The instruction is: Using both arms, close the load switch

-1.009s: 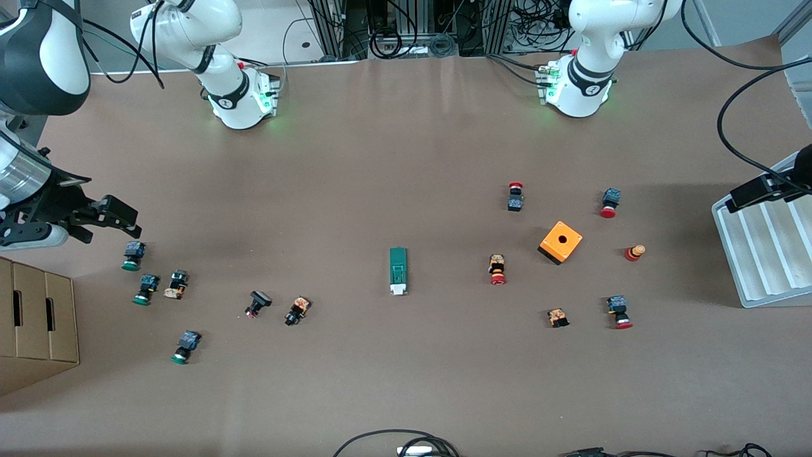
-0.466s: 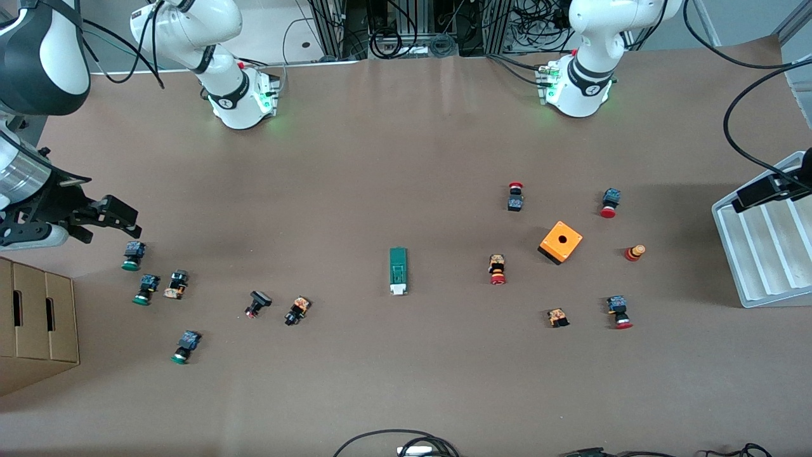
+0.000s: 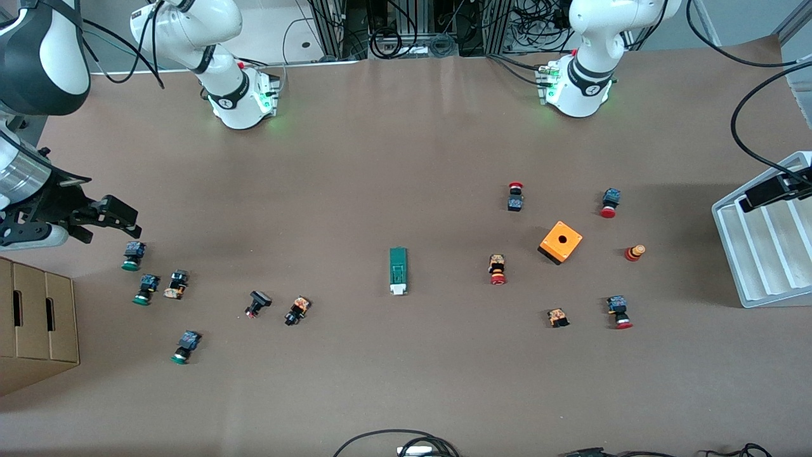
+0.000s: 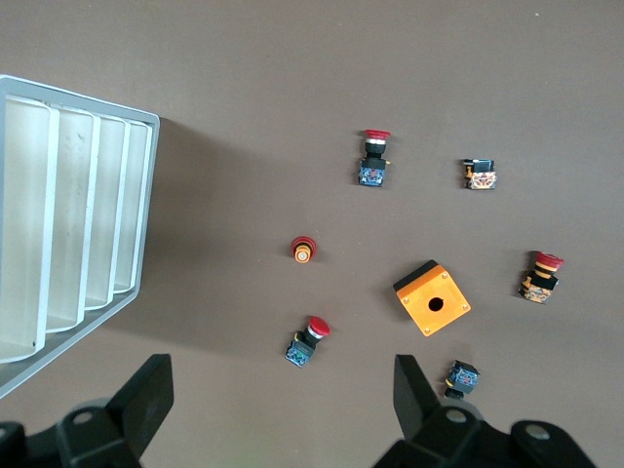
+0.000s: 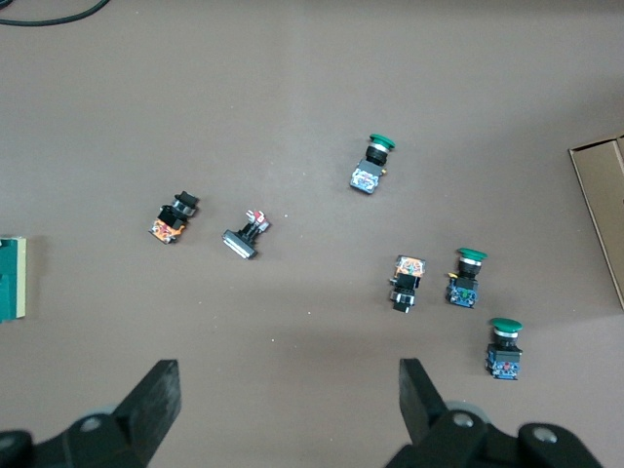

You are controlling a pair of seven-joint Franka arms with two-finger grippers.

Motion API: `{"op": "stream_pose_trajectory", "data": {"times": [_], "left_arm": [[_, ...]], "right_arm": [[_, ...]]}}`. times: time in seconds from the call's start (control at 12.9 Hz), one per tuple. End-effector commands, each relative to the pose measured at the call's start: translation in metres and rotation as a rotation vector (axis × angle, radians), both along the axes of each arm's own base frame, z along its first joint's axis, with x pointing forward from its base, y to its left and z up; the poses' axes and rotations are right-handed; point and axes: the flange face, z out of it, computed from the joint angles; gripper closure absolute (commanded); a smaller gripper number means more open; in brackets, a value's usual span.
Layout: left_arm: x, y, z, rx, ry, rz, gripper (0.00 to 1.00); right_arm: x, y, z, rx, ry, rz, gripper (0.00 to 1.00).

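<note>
The load switch [image 3: 398, 271], a narrow green block with a white tab at its end nearer the front camera, lies alone at the table's middle. One green end of it shows at the edge of the right wrist view [image 5: 12, 278]. My right gripper [image 3: 120, 219] hangs open and empty above the table at the right arm's end, over bare table beside the green-capped buttons; the right wrist view [image 5: 288, 390] shows its jaws wide apart. My left gripper [image 3: 771, 190] hangs open and empty over the white tray's edge, its jaws wide apart in the left wrist view [image 4: 283, 385].
An orange box with a hole [image 3: 561, 242] and several red-capped buttons [image 3: 608, 202] lie toward the left arm's end. Green-capped buttons [image 3: 132, 255] and other small parts lie toward the right arm's end. A cardboard box [image 3: 38, 317] and a white ridged tray [image 3: 729, 254] stand at the table's ends.
My left gripper has drifted farther toward the left arm's end of the table, over the tray. The right arm and the load switch have not moved.
</note>
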Motion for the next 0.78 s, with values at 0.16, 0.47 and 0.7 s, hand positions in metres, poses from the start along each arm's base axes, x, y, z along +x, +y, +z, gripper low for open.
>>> {"op": "stream_pose_trajectory", "data": {"times": [0.16,0.47,0.7], "left_arm": [[0.0027,0.0021,0.0042,0.007,-0.009,-0.015,0.00],[0.0046,-0.0065,0.0024,0.006,-0.006,-0.029,0.00],[0.0036,-0.0050,0.0042,0.005,-0.009,-0.026,0.00]], "right_arm": [[0.0051,-0.0005,0.0034,-0.024,-0.014,0.004,0.00],[0.0052,-0.0006,0.0041,-0.024,-0.015,0.004,0.00],[0.0052,-0.0006,0.0041,-0.024,-0.015,0.004,0.00]]}}
